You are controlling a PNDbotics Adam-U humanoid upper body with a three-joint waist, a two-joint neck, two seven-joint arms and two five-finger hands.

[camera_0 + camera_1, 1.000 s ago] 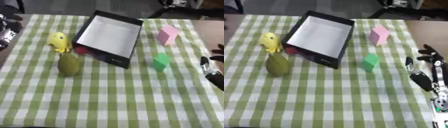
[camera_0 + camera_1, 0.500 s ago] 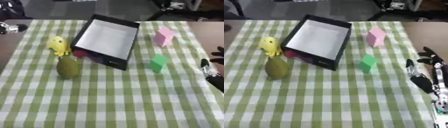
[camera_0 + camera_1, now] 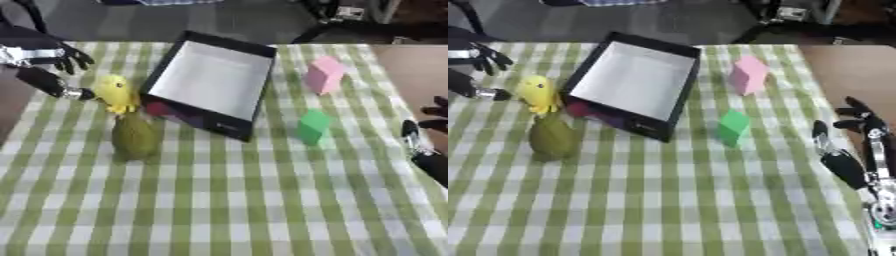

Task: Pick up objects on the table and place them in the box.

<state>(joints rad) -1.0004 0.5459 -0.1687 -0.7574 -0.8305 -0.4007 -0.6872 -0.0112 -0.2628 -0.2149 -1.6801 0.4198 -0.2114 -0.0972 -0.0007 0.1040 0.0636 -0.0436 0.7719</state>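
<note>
The right robot hand point(image 3: 859, 150) is seen at the right edge of the worktop point(image 3: 227, 210), fingers spread and holding nothing. Farther in, a green pear point(image 3: 134, 136) stands on the checked cloth, with a yellow duck point(image 3: 115, 93) just behind it and a green block point(image 3: 312, 127) to the right. The left robot hand point(image 3: 44, 62) is held open beside the duck. The box point(image 3: 213, 82) lies flat, with dark red print on its side. A pink block point(image 3: 325, 75) lies farthest.
</note>
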